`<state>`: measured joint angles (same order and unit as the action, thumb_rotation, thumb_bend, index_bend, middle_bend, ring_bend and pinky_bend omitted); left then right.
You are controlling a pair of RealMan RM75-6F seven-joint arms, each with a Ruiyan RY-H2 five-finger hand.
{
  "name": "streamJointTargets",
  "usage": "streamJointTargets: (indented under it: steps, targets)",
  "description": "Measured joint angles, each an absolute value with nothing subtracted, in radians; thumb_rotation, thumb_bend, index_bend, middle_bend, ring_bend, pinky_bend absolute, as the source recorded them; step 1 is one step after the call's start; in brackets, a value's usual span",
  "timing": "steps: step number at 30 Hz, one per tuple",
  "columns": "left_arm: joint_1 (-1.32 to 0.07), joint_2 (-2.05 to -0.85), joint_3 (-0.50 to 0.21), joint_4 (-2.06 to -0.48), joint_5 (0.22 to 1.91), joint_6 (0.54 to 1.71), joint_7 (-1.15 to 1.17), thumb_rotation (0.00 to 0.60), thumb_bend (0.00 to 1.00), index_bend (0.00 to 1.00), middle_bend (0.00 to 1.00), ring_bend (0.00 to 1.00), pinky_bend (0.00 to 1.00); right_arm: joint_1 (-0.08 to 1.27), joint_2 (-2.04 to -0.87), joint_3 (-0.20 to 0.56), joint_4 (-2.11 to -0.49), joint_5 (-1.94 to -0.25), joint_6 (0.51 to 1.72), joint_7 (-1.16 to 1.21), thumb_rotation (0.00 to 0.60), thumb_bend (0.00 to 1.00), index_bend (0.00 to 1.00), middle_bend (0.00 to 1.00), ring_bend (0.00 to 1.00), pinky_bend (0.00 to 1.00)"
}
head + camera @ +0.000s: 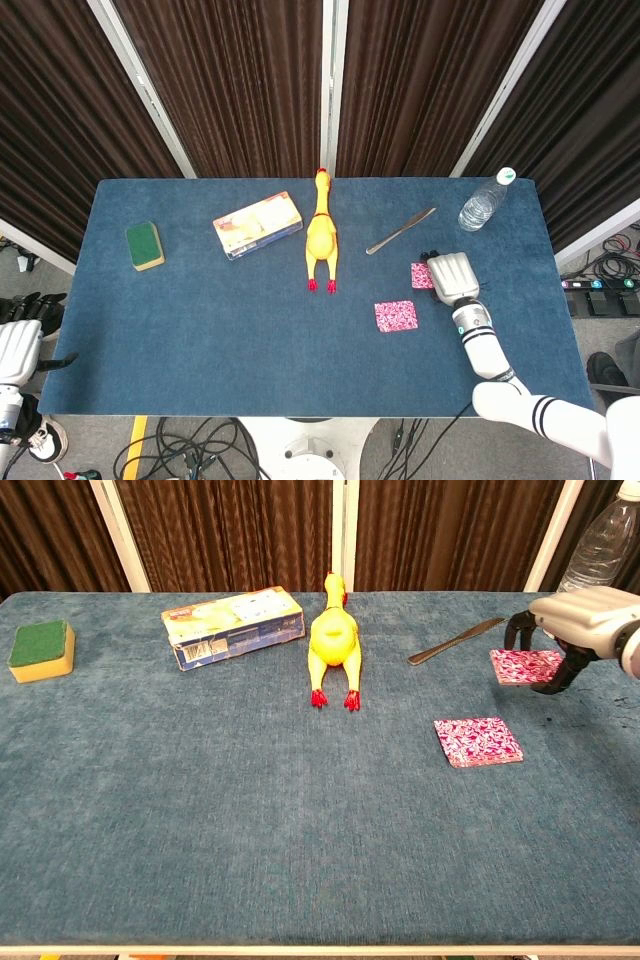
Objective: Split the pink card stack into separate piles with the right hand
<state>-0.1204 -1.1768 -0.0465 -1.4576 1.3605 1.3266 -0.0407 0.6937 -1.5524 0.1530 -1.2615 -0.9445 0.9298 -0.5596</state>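
One pile of pink patterned cards (395,316) (478,741) lies flat on the blue table, right of centre. My right hand (453,276) (583,622) hovers up and to the right of it, holding a second batch of pink cards (422,276) (527,666) between its fingers and thumb. That batch sits just below the knife, low over the cloth. My left hand (17,348) hangs off the table's lower left corner, showing only in the head view; its fingers are not clear.
A butter knife (400,231) (456,641) lies just behind the held cards. A water bottle (485,203) (601,548) stands at the far right. A yellow rubber chicken (320,235), a boxed item (257,225) and a green-yellow sponge (145,245) lie across the back.
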Motion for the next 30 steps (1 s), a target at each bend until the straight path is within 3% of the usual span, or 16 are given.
streamJointTargets:
  steps: [19, 25, 28, 30]
  targets:
    - [-0.126, -1.186, -0.043, -1.465, 1.365, 1.322, -0.012, 0.600, 0.03, 0.15, 0.15, 0.08, 0.20, 0.608, -1.514, 0.028, -1.168, -1.181, 0.891, -0.335, 0.600, 0.22, 0.42, 0.40, 0.80, 0.98]
    - [-0.126, -1.185, -0.045, -1.467, 1.365, 1.325, -0.010, 0.600, 0.03, 0.15, 0.15, 0.08, 0.20, 0.600, -1.517, 0.022, -1.160, -1.204, 0.888, -0.321, 0.600, 0.22, 0.42, 0.40, 0.80, 0.98]
    - [-0.126, -1.185, -0.045, -1.467, 1.363, 1.323, -0.011, 0.600, 0.03, 0.15, 0.15, 0.08, 0.20, 0.601, -1.524, 0.023, -1.147, -1.203, 0.876, -0.325, 0.600, 0.21, 0.41, 0.37, 0.80, 0.98]
    - [-0.126, -1.184, -0.045, -1.466, 1.362, 1.322, -0.012, 0.600, 0.03, 0.15, 0.15, 0.08, 0.20, 0.601, -1.527, 0.024, -1.140, -1.200, 0.869, -0.331, 0.600, 0.18, 0.35, 0.32, 0.80, 0.98]
